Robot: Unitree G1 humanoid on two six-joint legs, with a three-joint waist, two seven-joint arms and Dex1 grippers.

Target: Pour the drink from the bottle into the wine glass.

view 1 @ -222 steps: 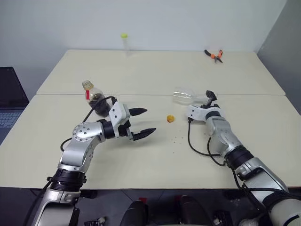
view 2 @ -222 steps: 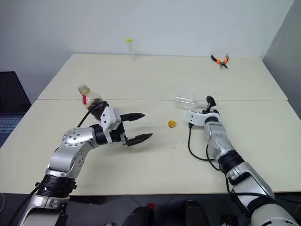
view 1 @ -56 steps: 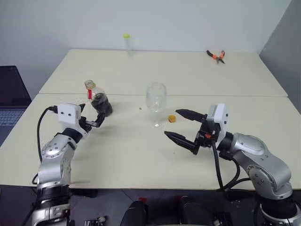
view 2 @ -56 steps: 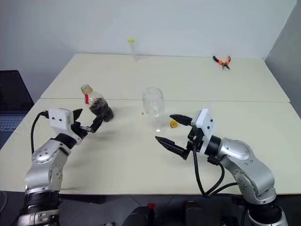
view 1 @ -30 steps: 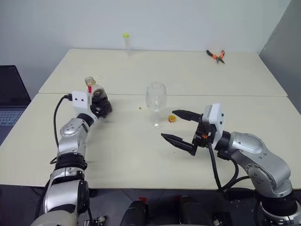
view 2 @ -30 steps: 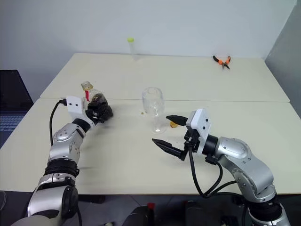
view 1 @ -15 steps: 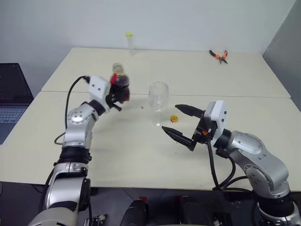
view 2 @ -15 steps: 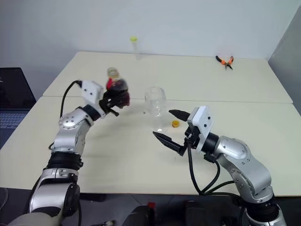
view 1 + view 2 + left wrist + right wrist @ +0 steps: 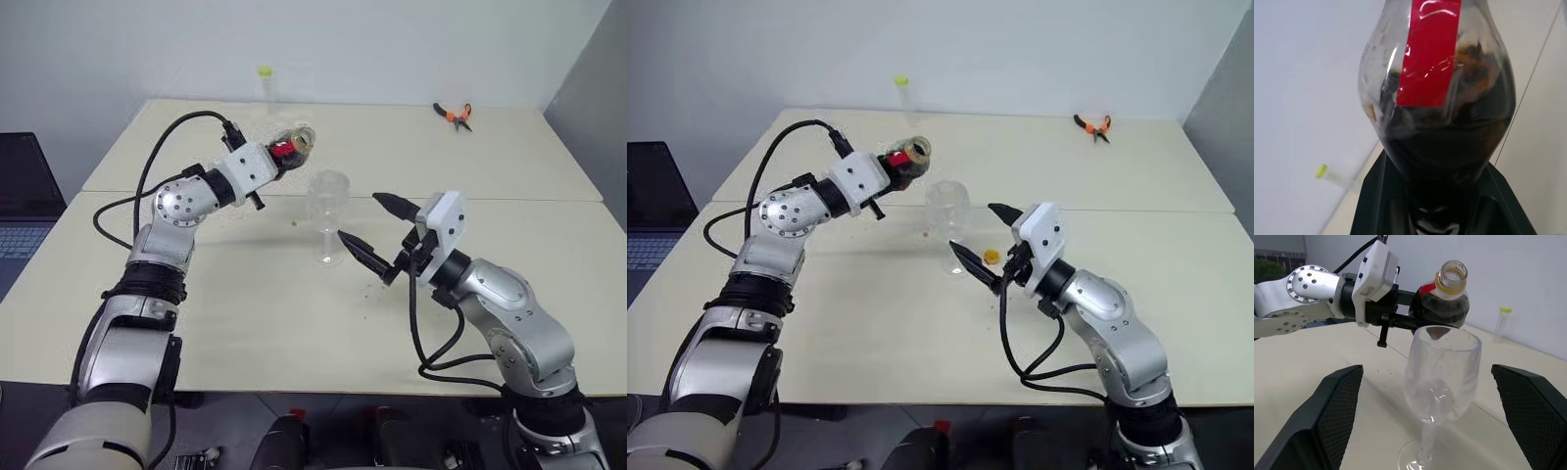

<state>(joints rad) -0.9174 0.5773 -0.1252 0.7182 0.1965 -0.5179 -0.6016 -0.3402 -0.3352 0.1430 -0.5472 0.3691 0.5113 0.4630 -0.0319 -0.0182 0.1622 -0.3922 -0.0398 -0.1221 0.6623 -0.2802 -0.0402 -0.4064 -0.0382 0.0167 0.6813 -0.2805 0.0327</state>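
Fingers of left gripper (image 9: 893, 174) pinch the bottle (image 9: 908, 160) above beige table (image 9: 872, 323); right fingers (image 9: 1000, 212) spread.

The clear stemmed wine glass (image 9: 328, 215) stands on the pale table (image 9: 245, 323). Up and left of the wine glass, the left gripper (image 9: 274, 160) holds the small clear plastic bottle (image 9: 290, 147) tipped sideways, its open mouth toward the wine glass. Right of the wine glass, the right gripper (image 9: 377, 227) spreads its black fingers wide.

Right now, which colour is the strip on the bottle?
Red: the strip on the bottle shows best in the left wrist view.
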